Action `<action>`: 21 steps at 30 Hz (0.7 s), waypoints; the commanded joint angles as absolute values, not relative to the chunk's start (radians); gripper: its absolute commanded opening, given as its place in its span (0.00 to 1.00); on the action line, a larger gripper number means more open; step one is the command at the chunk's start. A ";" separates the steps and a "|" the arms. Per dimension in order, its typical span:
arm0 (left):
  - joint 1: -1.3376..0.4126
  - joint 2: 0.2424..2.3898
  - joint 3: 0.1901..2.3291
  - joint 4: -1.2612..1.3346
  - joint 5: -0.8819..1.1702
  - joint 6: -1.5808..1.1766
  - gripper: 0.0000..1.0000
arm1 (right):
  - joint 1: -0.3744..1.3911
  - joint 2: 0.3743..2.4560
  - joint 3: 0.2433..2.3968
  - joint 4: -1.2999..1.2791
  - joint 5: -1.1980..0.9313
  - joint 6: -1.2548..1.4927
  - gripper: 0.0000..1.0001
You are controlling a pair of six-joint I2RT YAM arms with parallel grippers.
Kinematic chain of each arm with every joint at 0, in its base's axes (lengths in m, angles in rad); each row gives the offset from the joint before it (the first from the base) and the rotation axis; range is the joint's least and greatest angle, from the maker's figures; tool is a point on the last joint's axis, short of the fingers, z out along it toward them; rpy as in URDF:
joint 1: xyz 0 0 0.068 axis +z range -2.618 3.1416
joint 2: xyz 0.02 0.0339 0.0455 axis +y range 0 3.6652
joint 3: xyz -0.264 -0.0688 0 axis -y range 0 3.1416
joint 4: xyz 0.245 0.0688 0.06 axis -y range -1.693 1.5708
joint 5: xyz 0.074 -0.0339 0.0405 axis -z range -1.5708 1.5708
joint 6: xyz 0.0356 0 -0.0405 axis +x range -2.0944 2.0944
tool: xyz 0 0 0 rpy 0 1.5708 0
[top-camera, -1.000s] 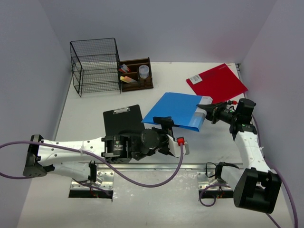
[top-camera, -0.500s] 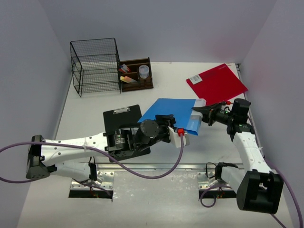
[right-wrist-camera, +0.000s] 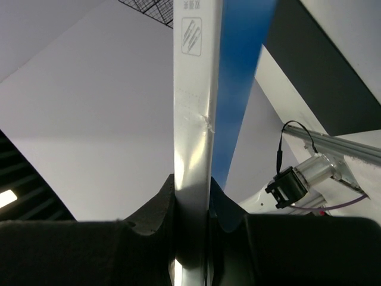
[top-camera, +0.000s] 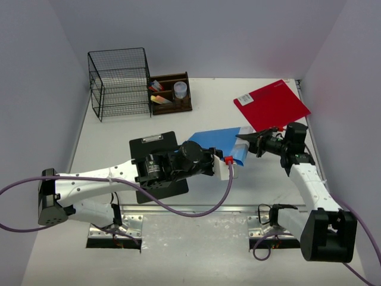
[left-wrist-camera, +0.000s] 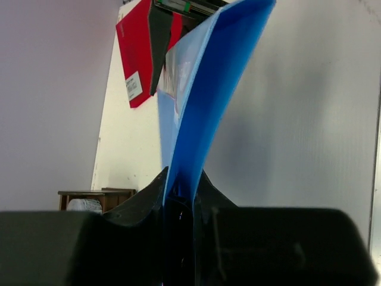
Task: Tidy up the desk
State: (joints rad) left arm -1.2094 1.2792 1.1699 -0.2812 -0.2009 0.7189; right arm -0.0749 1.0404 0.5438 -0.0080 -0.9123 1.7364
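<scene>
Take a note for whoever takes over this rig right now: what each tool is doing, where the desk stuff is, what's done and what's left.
Left tool: shut on one edge of the blue folder.
Right tool: shut on its spine, so the folder hangs tilted between both arms.
On the desk: red folder far right, black clipboard front, partly under the left arm, wire basket and wooden organizer far left.
Done: blue folder gripped.
Left: stow it, probably the red folder and clipboard too.
</scene>
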 commanded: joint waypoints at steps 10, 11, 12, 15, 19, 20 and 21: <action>-1.059 1.083 1.341 -0.468 -0.090 0.704 0.00 | -0.081 1.132 0.603 0.360 -1.185 1.661 0.99; -1.029 1.068 1.361 -0.514 -0.061 0.704 0.00 | -0.095 1.145 0.617 0.393 -1.214 1.650 0.99; -1.022 1.059 1.373 -0.541 -0.054 0.712 0.00 | -0.106 1.154 0.629 0.425 -1.238 1.646 0.99; -0.990 1.015 1.412 -0.620 -0.064 0.750 0.00 | -0.157 1.178 0.701 0.489 -1.314 1.595 0.99; -0.912 0.990 1.481 -0.700 -0.177 0.810 0.00 | -0.187 1.196 0.937 0.081 -1.378 1.143 0.99; -0.899 0.984 1.491 -0.695 -0.204 0.822 0.00 | -0.186 1.199 1.009 -0.027 -1.360 1.031 0.99; -0.886 0.978 1.500 -0.688 -0.230 0.834 0.00 | -0.186 1.202 1.081 -0.128 -1.339 0.925 0.99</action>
